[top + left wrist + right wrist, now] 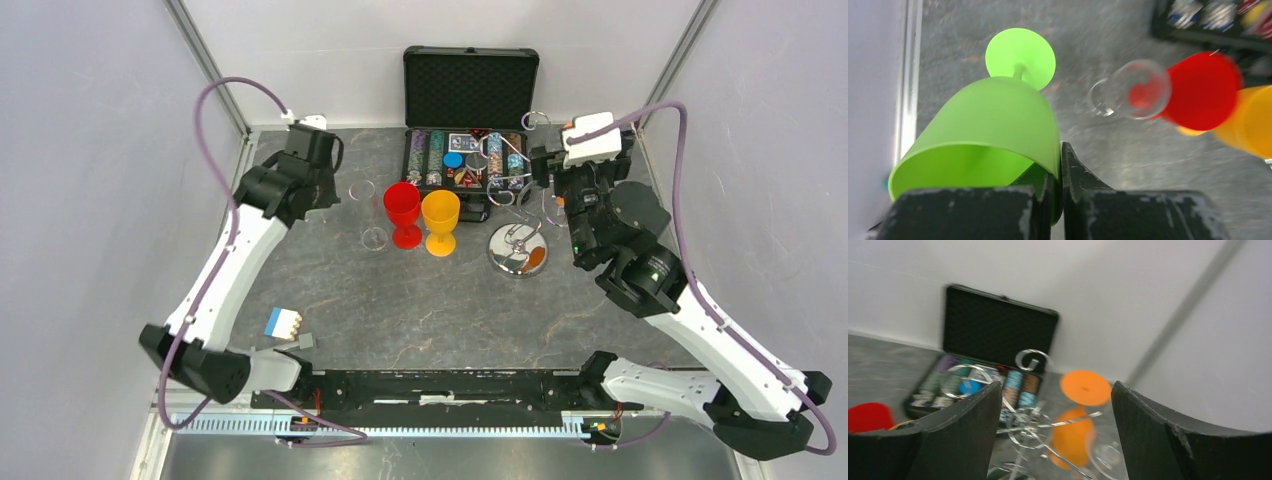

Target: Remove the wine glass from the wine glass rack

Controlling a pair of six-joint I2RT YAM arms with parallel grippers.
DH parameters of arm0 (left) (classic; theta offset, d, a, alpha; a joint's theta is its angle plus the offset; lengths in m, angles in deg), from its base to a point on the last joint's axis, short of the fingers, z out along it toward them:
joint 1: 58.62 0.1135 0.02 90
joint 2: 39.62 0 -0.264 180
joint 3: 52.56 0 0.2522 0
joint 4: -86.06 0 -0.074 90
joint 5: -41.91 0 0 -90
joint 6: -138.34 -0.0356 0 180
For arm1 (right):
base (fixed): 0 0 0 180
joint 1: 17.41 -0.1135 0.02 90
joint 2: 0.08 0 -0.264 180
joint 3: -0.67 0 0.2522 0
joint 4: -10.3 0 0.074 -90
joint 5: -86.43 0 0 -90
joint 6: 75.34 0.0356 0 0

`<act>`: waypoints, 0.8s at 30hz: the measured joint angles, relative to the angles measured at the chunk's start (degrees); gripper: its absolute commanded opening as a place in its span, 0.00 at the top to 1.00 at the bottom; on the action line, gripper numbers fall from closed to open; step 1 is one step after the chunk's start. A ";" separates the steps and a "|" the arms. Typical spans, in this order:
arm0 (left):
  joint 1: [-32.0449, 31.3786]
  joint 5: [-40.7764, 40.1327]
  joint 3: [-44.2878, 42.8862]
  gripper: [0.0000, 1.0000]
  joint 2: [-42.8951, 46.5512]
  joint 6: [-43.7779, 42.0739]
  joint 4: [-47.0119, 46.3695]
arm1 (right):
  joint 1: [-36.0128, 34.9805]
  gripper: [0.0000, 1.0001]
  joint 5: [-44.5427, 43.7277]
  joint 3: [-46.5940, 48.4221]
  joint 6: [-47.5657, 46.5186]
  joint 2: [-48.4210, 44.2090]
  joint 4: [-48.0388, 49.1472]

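Black right jaws gape wide, empty. Straight ahead between them the orange glass [1075, 435] hangs foot-up on the rack [512, 245], stem vertical — right arm nearer. Left jaws pinch a green glass [983, 125] by its rim, well apart from the rack.

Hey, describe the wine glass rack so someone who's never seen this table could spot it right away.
Find the open black case at the back of the table. Just in front of its right end stands the wine glass rack, right of the yellow glass. It is the only bare metal thing there: curled wire arms over a mirror-bright round base.
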State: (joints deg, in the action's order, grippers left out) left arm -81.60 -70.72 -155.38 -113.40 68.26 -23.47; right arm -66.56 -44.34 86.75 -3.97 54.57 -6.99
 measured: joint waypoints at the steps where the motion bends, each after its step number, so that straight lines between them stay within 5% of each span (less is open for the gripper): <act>1: 0.11 -0.61 0.46 0.98 -1.86 -0.63 1.40 | 0.02 0.16 -4.13 0.96 -1.11 0.59 -1.81; 8: 0.20 1.09 4.15 0.98 -6.45 -3.76 6.25 | 0.02 0.15 -20.33 4.02 -2.91 2.69 -10.45; 21: 1.27 7.96 9.07 0.97 -14.49 -4.83 3.69 | 0.02 0.13 -23.74 3.13 -1.55 -1.29 -15.17; 24: 2.19 9.60 9.75 0.88 -15.37 -4.83 2.56 | 0.02 0.13 -23.74 2.75 -1.05 -1.90 -15.61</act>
State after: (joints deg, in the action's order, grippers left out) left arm -79.42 -61.12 -145.63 -128.76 63.43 -20.91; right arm -66.53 -68.08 89.50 -5.02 52.67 -22.60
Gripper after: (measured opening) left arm 0.073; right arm 0.871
